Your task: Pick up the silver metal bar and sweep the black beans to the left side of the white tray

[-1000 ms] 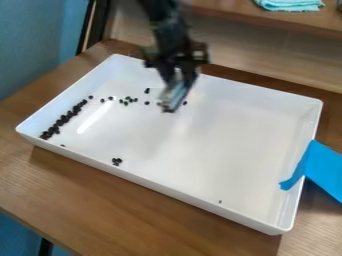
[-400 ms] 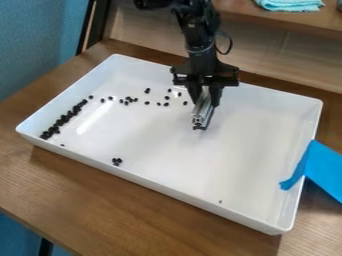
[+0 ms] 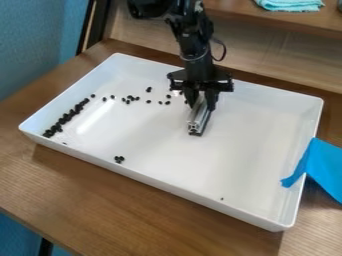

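Observation:
The black gripper (image 3: 201, 100) hangs over the upper middle of a white tray (image 3: 160, 181), shut on a short silver metal bar (image 3: 198, 120). The bar slants down toward the camera, its lower end at or just above the tray floor; contact cannot be told. Small black pieces (image 3: 67, 118) form a dense line along the tray's left side. Others (image 3: 130, 98) lie scattered in a loose row left of the gripper. A small cluster (image 3: 119, 159) sits near the front left wall, and one tiny speck (image 3: 222, 199) lies toward the front right.
Blue tape (image 3: 308, 165) covers part of the tray's right wall and runs onto the wooden table (image 3: 100, 200). Behind stands a raised wooden shelf (image 3: 234, 14) with a folded teal cloth (image 3: 290, 4). A blue surface (image 3: 33, 40) rises at the left.
The gripper first moved right with the bar, away from the scattered pieces, then slightly left and toward the camera. The tray has shifted very slightly in the view.

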{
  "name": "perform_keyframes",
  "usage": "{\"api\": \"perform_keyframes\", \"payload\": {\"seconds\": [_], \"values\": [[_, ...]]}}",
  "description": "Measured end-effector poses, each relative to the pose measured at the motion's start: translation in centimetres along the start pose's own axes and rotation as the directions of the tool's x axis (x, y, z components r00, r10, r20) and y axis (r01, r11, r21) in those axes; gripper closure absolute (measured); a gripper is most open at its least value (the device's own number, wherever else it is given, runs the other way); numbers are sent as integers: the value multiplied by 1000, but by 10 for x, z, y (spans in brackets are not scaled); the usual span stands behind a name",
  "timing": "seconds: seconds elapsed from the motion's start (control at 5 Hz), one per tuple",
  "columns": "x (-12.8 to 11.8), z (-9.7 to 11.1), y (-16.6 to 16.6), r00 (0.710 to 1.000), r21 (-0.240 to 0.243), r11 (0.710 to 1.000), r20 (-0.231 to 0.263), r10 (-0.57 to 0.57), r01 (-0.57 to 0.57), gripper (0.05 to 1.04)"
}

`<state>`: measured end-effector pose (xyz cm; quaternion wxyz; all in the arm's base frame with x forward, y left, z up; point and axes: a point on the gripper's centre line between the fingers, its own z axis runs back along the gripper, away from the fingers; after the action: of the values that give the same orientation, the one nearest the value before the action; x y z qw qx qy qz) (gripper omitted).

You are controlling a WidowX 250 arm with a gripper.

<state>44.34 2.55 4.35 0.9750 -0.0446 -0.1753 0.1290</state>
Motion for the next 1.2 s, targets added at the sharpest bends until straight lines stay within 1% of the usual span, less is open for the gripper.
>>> {"api": "perform_keyframes", "payload": {"seconds": [0.2, 0.4, 0.6, 1.0, 1.2], "values": [[-1, -4, 11, 1000, 4, 1000, 20, -1, 1, 703], [1, -3, 15, 1000, -1, 1000, 25, 11, -11, 703], [7, 0, 30, 999, -3, 999, 16, 42, -42, 703], [13, 7, 84, 992, 16, 992, 29, 121, -121, 703], [12, 10, 104, 992, 21, 992, 28, 122, -123, 703]]}}
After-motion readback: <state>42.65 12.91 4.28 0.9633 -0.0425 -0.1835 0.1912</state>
